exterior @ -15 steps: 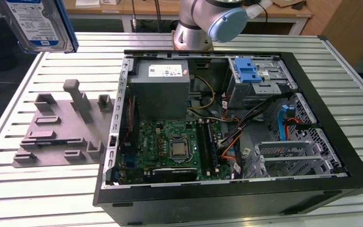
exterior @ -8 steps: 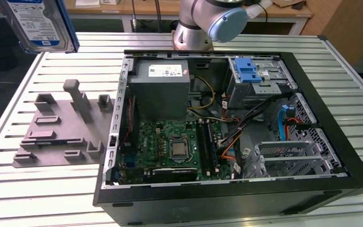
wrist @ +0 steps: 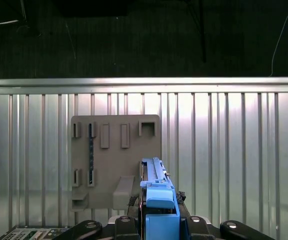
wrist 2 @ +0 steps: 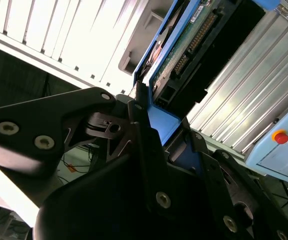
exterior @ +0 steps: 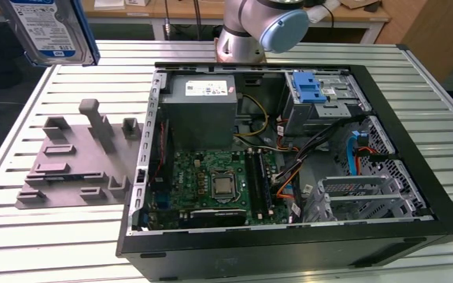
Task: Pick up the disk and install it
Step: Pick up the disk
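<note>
Clamping the disk [wrist: 154, 172] edge-on, the end effector [wrist: 161, 220] hangs seemingly clear above the fixture [wrist: 116, 150].

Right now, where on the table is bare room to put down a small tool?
Bare slats: between the grey fixture plate and the near edge of the table, and beyond the plate toward the far edge. A narrow strip lies at the exterior view's right of the computer case. Inside the case is crowded.

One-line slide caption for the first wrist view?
Claw shut on the blue-framed disk, held edge-on above the grey fixture plate on the slatted metal table.
</note>
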`<state>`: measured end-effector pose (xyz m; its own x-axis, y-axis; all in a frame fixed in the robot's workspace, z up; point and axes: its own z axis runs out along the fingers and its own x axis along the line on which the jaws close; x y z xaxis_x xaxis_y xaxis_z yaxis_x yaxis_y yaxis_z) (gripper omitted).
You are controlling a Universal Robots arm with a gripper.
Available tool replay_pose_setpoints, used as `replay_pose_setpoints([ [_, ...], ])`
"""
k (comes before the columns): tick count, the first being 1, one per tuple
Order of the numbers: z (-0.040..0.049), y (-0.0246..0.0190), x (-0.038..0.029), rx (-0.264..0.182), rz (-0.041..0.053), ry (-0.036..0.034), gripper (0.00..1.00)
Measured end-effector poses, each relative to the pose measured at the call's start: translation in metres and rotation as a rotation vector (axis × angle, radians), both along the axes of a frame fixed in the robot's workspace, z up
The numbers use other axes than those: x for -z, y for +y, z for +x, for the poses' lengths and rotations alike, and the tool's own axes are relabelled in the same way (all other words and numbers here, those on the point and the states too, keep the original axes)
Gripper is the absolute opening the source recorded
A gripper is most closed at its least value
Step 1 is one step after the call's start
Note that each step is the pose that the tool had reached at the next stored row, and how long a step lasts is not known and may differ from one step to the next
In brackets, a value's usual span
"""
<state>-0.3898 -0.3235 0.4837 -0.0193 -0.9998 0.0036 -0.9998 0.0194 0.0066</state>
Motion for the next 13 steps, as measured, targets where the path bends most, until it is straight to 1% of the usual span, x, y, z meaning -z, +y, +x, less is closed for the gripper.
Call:
replay_pose_setpoints([
  [13,0.0046,-0.0001,0.0000,0.000,0.0000,-0.0001,0.36],
])
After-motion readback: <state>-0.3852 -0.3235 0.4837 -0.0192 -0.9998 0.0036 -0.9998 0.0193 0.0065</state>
